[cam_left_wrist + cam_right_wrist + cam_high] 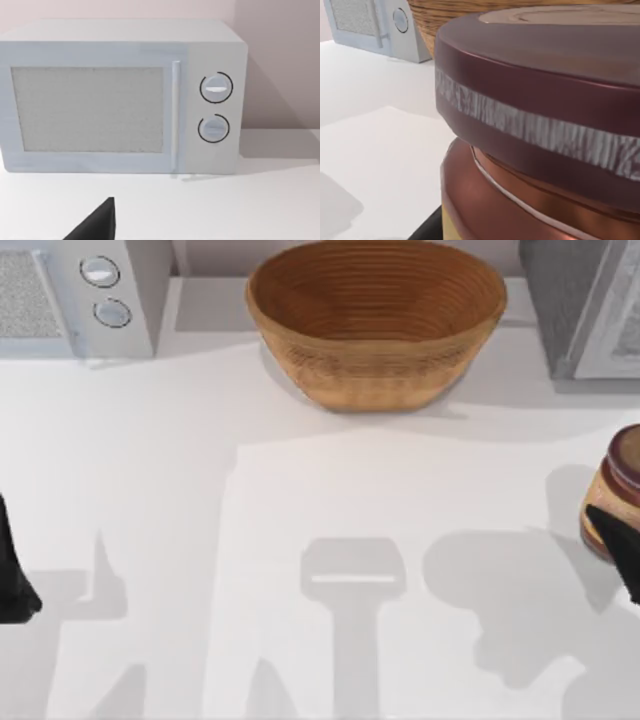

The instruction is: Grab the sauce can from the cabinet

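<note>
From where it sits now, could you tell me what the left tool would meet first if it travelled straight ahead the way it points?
Most likely the pale grey microwave: the left wrist view faces its mesh door squarely, with bare white table between. How far off it is remains unclear.

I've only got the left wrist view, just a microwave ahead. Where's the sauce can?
Observer: The sauce can is at the top view's right edge, in front of the cabinet, not inside.
Operator: Is an arm on it?
Observer: The right gripper is right against it; the left gripper sits at the left edge.
Operator: Anything else on the table?
Observer: A woven basket at back centre, right of the microwave.
</note>
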Controlling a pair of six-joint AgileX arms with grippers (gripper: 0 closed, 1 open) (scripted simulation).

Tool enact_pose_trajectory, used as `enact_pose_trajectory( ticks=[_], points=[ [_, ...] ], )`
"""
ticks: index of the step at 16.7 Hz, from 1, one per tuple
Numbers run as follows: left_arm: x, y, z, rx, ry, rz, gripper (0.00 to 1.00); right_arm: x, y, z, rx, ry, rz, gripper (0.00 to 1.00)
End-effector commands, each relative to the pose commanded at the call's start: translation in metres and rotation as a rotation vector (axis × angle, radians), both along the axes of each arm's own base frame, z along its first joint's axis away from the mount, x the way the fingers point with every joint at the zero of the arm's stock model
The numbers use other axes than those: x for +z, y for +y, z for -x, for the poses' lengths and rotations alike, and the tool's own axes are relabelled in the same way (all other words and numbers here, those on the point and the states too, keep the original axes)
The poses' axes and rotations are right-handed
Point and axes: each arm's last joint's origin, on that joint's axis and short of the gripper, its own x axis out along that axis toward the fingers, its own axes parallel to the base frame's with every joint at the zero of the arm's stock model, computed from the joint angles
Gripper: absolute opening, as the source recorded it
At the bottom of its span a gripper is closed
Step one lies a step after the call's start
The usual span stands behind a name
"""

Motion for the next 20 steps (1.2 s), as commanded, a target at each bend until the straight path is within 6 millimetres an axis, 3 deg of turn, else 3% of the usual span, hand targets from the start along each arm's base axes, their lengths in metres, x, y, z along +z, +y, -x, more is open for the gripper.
enact_pose_trajectory(
  ticks=[1,4,10,14,20],
  points=[
    [0.000,0.000,0.000,0.000,0.000,0.000,1.00,-0.017,0.002,0.002,0.004,0.096,-0.025,0.00],
    [0.000,0.000,0.000,0.000,0.000,0.000,1.00,-0.019,0.008,-0.007,0.005,0.079,-0.018,0.00],
    [0.000,0.000,0.000,0.000,0.000,0.000,1.00,-0.026,0.039,-0.041,0.000,0.004,0.000,0.00],
    [0.000,0.000,0.000,0.000,0.000,0.000,1.00,-0.026,0.042,-0.043,0.000,0.000,0.000,0.00],
    [0.000,0.000,0.000,0.000,0.000,0.000,1.00,-0.026,0.042,-0.043,0.000,0.000,0.000,0.45]
  ],
)
